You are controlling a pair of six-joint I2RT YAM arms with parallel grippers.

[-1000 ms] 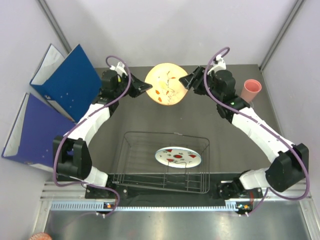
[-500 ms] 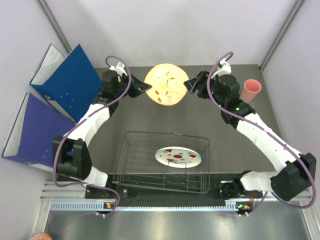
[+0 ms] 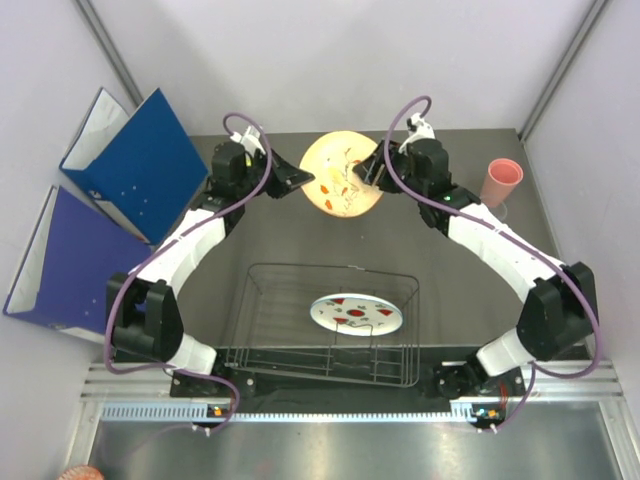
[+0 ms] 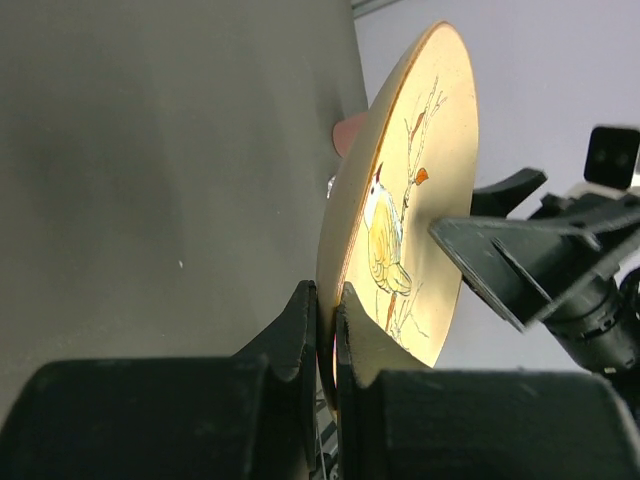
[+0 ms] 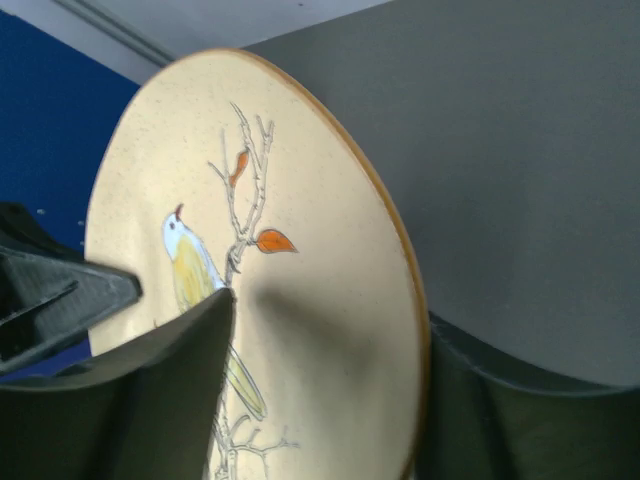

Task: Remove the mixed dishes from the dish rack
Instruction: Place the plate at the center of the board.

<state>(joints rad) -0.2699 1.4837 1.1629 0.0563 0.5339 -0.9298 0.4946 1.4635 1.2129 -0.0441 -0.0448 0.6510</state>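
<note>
**Near edge, middle.** Dish rack (image 3: 262, 312), one: black thin wire, rectangular, standing on the surface just ahead of the two arm bases. Contents seen: white plate (image 3: 356, 313), one, with red marks, lying in the right half of the rack and leaning a little.

**Left edge.** Blue ring binders, two: one (image 3: 62, 262) towards the middle of that edge, one (image 3: 138, 160) by the far-left corner. Both stand open and are well apart from the rack.

**Far edge, middle.** Orange-tan plate (image 3: 338, 190), one, with a bird-on-a-branch drawing, tilted on edge between the two grippers and outside the rack.
- Left gripper (image 3: 306, 180): reaches in from the left. In the left wrist view its jaws (image 4: 328, 310) are pressed together on the plate's (image 4: 415, 170) rim, one finger on each face.
- Right gripper (image 3: 369, 173): reaches in from the right. In the right wrist view its jaws (image 5: 330, 330) stand wide apart and straddle the plate's (image 5: 300, 290) opposite rim, one finger over the drawn face and one behind the back. Whether either finger touches the plate cannot be told.

**Far-right corner.** Salmon-pink cup (image 3: 500, 181), one, upright, mouth up, well apart from both grippers.

**In the way.** Each gripper hides part of the plate's rim in the top view.
</note>
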